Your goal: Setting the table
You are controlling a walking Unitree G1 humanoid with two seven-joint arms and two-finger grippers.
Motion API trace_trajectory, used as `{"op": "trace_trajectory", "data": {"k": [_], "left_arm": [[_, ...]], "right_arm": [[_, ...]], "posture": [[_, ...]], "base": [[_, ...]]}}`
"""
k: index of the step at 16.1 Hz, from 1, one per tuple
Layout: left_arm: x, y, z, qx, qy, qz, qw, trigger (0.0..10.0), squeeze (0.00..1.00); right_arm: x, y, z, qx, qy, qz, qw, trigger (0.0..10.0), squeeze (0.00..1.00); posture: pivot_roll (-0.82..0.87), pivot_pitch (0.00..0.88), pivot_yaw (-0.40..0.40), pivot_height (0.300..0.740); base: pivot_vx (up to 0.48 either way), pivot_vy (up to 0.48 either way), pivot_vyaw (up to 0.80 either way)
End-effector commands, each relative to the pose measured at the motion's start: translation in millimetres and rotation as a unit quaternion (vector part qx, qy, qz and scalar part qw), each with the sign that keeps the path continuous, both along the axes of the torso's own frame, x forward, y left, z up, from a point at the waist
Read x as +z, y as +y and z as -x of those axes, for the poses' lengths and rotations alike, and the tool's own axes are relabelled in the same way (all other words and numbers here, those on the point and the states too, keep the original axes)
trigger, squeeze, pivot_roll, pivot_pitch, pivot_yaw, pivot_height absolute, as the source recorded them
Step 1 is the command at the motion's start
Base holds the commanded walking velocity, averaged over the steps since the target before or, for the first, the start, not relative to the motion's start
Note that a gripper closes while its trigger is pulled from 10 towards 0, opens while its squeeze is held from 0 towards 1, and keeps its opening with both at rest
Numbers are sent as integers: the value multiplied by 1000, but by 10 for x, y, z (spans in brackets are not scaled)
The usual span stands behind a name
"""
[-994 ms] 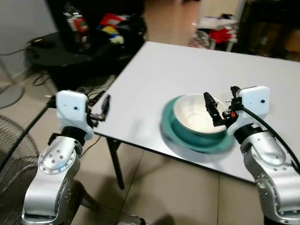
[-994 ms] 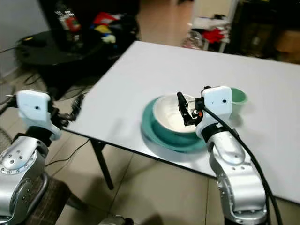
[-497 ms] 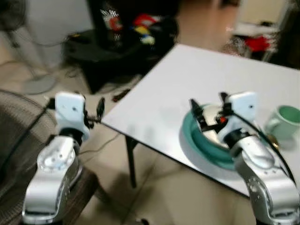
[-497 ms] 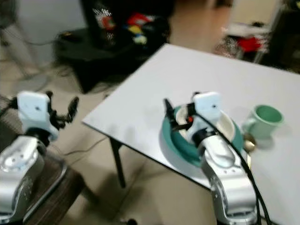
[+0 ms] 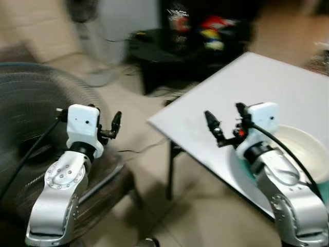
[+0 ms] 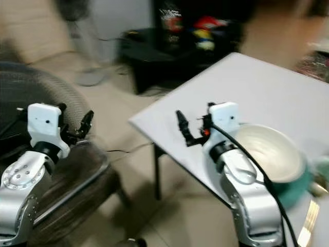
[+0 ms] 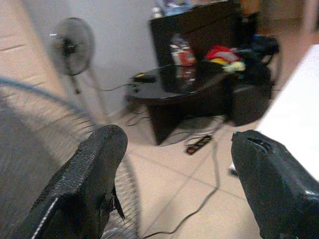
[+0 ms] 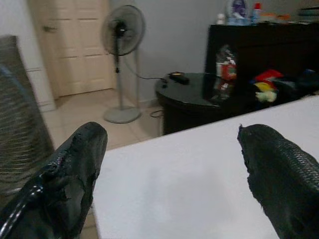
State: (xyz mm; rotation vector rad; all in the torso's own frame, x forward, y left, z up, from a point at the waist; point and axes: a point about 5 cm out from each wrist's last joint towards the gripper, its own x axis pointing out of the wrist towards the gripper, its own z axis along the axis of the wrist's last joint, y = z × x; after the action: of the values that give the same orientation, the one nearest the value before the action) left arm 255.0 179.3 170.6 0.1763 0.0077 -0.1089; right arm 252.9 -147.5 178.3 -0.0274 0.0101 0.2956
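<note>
Camera swung left, mesh fan guard [image 5: 31, 118] now beside left gripper [image 7: 172, 174], both jaws wide, empty

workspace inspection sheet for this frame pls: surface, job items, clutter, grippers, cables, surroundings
Surface: white table, its near corner towards the robot.
Job's things: white bowl sitting in a teal plate near the table's front edge, by the right arm.
Clutter: bottle and colourful items on the black side table.
Grippers: left gripper open, empty, off the table over the floor; right gripper open, empty, above the tabletop.
Cables: power strip and cord on the floor.
Surroundings: standing fan, door, dark cabinet, tiled floor.
</note>
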Motion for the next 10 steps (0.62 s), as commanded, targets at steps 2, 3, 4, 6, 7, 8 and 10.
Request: {"op": "trace_trajectory", "data": {"k": [2, 3, 4, 6, 7, 8, 10], "left_arm": [[31, 29, -4, -2, 4, -1, 1000, 10000, 0], [41, 30, -7, 3, -2, 0, 1000, 10000, 0], [48, 36, -13, 10, -7, 0, 1000, 10000, 0], [50, 40, -15, 17, -11, -2, 1000, 10000, 0], [54, 41, -11, 16, -12, -3, 1000, 10000, 0], [58, 40, -10, 15, -12, -3, 1000, 10000, 0], [35, 28, -4, 12, -8, -9, 1000, 10000, 0]], "right_arm": [[54, 72, 5, 21, -10, -8, 1000, 10000, 1000], [63, 74, 4, 21, -13, -8, 1000, 10000, 1000], [67, 71, -1, 17, -15, -12, 1000, 10000, 1000], [67, 73, -4, 16, -17, -16, 1000, 10000, 1000], [56, 83, 1, 21, -14, -17, 1000, 10000, 1000], [24, 106, 14, 33, -5, -16, 999, 10000, 1000], [-115, 161, 68, 70, 36, 2, 997, 10000, 1000]], "posture": [[126, 0, 45, 740], [127, 0, 45, 740], [127, 0, 45, 740], [126, 0, 46, 740], [126, 0, 46, 740], [127, 0, 46, 740], [127, 0, 47, 740]], "base": [[0, 0, 800], [0, 0, 800], [0, 0, 800], [0, 0, 800], [0, 0, 800], [0, 0, 800], [0, 0, 800]]}}
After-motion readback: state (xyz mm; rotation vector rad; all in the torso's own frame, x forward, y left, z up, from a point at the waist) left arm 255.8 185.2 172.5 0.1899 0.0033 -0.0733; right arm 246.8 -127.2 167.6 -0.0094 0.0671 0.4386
